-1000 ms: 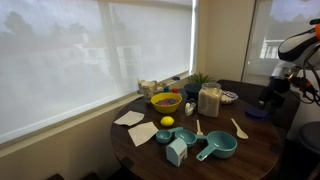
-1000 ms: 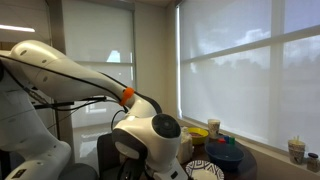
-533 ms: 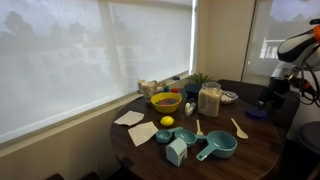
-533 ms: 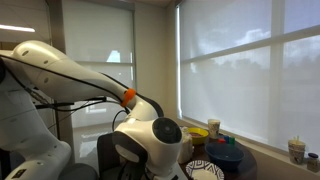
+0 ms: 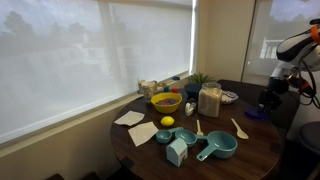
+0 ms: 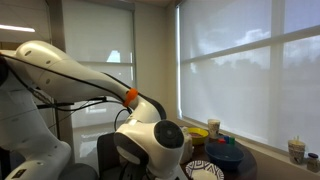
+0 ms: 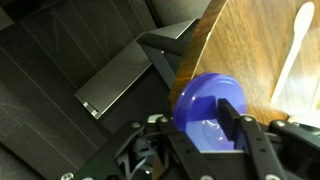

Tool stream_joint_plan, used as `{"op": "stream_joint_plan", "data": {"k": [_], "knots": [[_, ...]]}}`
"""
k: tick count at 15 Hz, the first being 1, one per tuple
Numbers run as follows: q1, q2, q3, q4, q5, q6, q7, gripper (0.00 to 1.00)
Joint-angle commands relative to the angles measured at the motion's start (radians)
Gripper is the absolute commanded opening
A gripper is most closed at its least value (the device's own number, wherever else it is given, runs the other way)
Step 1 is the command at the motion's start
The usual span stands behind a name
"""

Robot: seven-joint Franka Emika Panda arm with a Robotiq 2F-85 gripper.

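Reaching down, fingers [image 7: 247, 132] flanking blue lid [image 7: 208, 105]

A blue lid [image 7: 208, 100] sits at the table [image 7: 245, 40] edge, between the fingers of the gripper [image 7: 207, 132]. A wooden spoon [image 7: 296, 48] lies at two o'clock.

Franka arm [image 5: 296, 48] arched high, wrist pointing down — gripper [image 7: 207, 135] fingers apart, grip unclear.

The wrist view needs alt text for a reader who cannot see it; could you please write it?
A blue lid sits near the edge of a wooden table, between the two fingers of the tool; whether they grip it is unclear. A pale wooden spoon lies beyond it.
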Motion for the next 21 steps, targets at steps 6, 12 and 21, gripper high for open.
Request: {"op": "stream_joint_plan", "data": {"k": [6, 12, 21], "knots": [[-0.015, 0.013, -0.001, 0.060, 0.041, -0.082, -0.038, 0.06], [-0.001, -0.008, 0.030, 0.094, 0.033, -0.103, -0.034, 0.06], [0.035, -0.030, 0.164, 0.162, -0.160, -0.116, -0.011, 0.05]]}}
